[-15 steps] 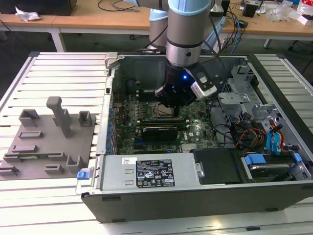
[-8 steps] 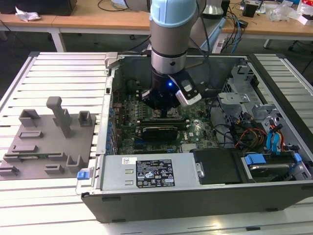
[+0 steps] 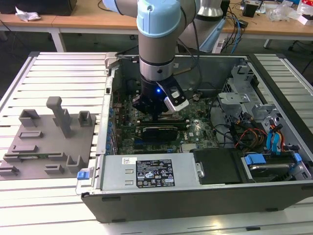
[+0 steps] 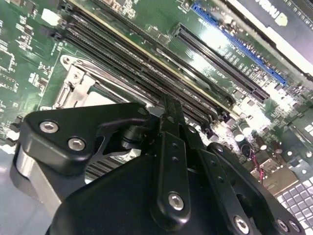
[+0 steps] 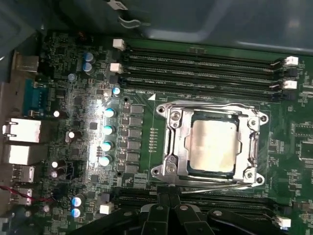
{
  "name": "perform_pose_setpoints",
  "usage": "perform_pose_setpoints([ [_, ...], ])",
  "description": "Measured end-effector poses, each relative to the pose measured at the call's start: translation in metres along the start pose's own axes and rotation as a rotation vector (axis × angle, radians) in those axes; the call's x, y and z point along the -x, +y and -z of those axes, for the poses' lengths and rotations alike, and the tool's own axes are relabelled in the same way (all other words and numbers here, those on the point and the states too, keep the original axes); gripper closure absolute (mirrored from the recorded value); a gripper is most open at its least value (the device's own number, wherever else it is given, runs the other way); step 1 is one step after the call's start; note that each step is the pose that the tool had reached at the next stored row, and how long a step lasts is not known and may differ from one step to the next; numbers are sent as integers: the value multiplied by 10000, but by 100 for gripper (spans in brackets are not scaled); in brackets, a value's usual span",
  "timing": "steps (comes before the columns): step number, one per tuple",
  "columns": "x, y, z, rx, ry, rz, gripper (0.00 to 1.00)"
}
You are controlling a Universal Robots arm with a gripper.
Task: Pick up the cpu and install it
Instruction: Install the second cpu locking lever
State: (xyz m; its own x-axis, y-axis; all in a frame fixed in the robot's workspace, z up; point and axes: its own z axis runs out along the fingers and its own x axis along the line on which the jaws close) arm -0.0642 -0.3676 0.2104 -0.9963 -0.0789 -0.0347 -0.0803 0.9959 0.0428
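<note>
The cpu (image 5: 212, 144), a pale silver square, lies flat inside the metal socket frame (image 5: 168, 142) on the green motherboard in the first wrist view. My gripper (image 5: 168, 198) hangs just beside the socket's edge, over the memory slots, its black fingers (image 5: 161, 203) pressed together with nothing between them. In the second wrist view the gripper (image 4: 168, 105) points down at the board, and its body hides most of the socket frame (image 4: 73, 85). In the exterior view the gripper (image 3: 156, 116) is low inside the open computer case (image 3: 195, 196).
Memory slots (image 5: 195, 63) run along both sides of the socket. A black expansion card (image 3: 159, 132) sits near the arm. A grey tray (image 3: 44, 142) with upright blocks stands on the slatted table at the exterior view's left. Cables and drive bays (image 3: 259, 127) fill the case's right.
</note>
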Motion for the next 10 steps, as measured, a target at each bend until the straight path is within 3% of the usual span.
perform_pose_setpoints([
  [6, -106, 44, -29, 83, -6, 36, 89],
  [10, -107, 102, -46, 191, -11, 93, 89],
])
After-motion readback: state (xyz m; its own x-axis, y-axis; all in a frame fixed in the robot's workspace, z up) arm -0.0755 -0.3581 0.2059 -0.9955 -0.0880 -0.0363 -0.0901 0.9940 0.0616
